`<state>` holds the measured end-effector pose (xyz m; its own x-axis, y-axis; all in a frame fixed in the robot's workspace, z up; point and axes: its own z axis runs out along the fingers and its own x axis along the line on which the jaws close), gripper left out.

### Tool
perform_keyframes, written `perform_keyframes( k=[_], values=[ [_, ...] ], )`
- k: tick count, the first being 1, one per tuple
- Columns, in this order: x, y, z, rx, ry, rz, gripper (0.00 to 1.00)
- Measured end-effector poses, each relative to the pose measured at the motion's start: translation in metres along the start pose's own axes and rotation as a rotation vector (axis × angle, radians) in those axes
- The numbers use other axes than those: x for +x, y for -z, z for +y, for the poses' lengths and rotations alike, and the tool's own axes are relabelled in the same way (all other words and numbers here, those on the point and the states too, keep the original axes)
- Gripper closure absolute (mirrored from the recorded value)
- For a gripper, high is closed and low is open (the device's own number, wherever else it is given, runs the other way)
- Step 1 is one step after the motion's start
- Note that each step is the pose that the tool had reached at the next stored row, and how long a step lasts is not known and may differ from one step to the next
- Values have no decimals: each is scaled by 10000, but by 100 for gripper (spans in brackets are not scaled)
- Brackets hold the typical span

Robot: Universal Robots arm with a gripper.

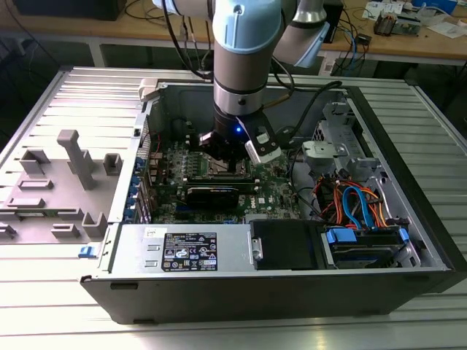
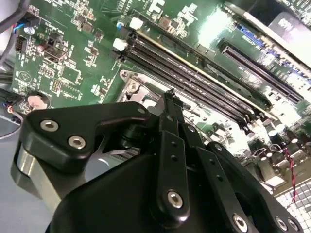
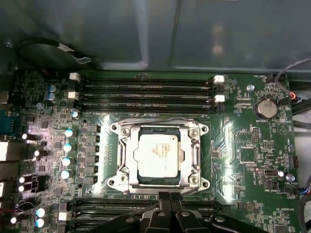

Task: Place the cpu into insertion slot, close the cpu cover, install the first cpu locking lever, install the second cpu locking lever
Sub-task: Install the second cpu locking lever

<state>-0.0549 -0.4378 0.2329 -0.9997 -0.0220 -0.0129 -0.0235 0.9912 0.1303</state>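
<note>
Black metal fingers (image 3: pixel 164 208) of the gripper (image 3: pixel 165 196) are pressed together tip to tip, clenched with nothing between them, and they hang just above the near edge of the socket on the green circuit board (image 3: pixel 243 145). In the second wrist view the same fingers (image 2: pixel 171 121) taper to a closed point over the silver corner of the socket frame.

Directly beyond the fingertips lies the cpu (image 3: pixel 159 154), a small flat square chip with a dull silver metal top, seated flat inside the insertion slot (image 3: pixel 125 184), the square socket with a silver metal rim. Over it sits the cpu cover (image 3: pixel 127 154), a thin silver square frame plate with a large central window, lying down flat around the chip so that the chip's top shows through the window. I cannot tell whether the locking levers along the socket's sides are latched.

Past the socket from the fingers run long narrow black memory slots (image 3: pixel 146 90), and more of them lie just beside the fingertips on either side.

In the exterior view the gripper (image 1: pixel 226 157) reaches down into the open grey computer case (image 1: pixel 408 182), over the middle of the board.
</note>
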Motion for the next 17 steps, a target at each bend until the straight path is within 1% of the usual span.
perform_keyframes(
  k=[2, 4, 7, 8, 9, 11, 12, 13, 15, 17],
  values=[
    [40, 2, -8, -19, 2, 0, 89],
    [112, 5, -23, -54, 1, -1, 89],
    [169, 8, -46, -69, 1, -1, 89],
    [192, 10, -61, -85, 1, -2, 89],
    [210, 12, -74, -112, 1, -3, 89],
    [221, 14, -82, -164, 1, -4, 89],
    [239, 15, -85, -242, 0, -6, 89],
    [271, 16, -93, -320, 0, -7, 89],
    [304, 17, -100, -360, -1, -8, 89],
    [342, 19, -108, -421, -2, -10, 89]
  ],
)
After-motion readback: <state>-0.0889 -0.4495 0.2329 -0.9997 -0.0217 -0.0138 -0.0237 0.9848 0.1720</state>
